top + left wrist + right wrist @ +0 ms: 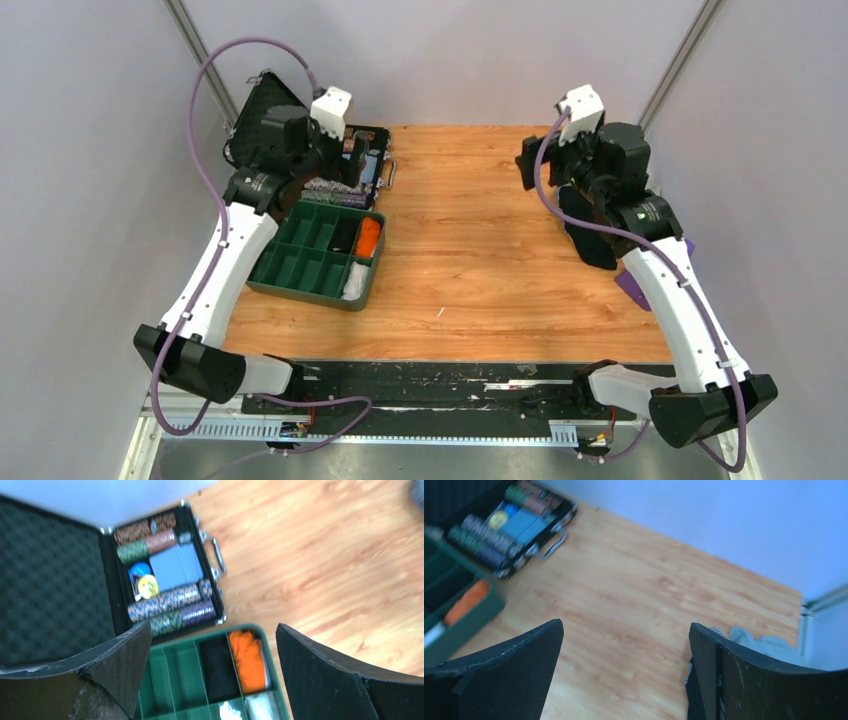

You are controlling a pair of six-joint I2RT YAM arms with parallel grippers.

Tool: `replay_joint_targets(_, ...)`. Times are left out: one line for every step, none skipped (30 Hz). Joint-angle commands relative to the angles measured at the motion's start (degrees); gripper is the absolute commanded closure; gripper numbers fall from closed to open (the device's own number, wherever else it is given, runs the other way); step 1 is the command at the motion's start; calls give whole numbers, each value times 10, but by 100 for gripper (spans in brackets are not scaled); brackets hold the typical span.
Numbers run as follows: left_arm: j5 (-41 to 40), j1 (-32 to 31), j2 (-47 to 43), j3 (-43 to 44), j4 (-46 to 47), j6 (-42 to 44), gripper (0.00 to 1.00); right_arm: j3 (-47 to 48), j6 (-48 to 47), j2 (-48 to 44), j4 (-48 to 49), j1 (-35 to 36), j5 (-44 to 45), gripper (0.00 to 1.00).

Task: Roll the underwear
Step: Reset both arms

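Observation:
The black underwear [592, 240] lies flat at the right side of the table, partly under my right arm. In the right wrist view only a sliver of it [692, 682], with a pale edge, shows beside the right finger. My right gripper [527, 165] is open and empty above bare wood, left of the underwear; its jaws [625, 625] stand wide apart. My left gripper [355, 155] is open and empty over the left side; its jaws [212, 630] frame the far end of a green tray.
A green divided tray [262, 272] at the left holds black [219, 665], orange [247, 660] and white rolled cloths. An open black case of poker chips [165, 587] stands behind it. A light grey garment [769, 647] and a purple cloth [640, 288] lie at the right edge.

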Motion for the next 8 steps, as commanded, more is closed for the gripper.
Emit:
replay_joint_targets(35, -1, 17, 61, 33, -13, 0, 55, 115, 23, 66, -2, 229, 0)
replay_joint_targets(41, -1, 16, 62, 43, -13, 0, 56, 124, 28, 64, -2, 265, 0)
replay_joint_targets(53, -1, 16, 61, 48, -14, 0, 50, 120, 28, 61, -2, 281, 0)
replay_joint_targets(61, -1, 14, 59, 55, -18, 0, 40, 111, 27, 61, -2, 286, 0)
replay_joint_targets(63, -1, 13, 58, 58, -20, 0, 30, 109, 25, 60, -2, 286, 0)
replay_joint_targets(68, -1, 13, 55, 61, -25, 0, 20, 109, 20, 60, -2, 286, 0)
replay_joint_targets(69, -1, 12, 52, 62, -27, 0, 12, 109, 16, 60, -2, 281, 0)
replay_joint_targets(74, -1, 10, 46, 63, -30, 0, 5, 109, 11, 58, -2, 269, 0)
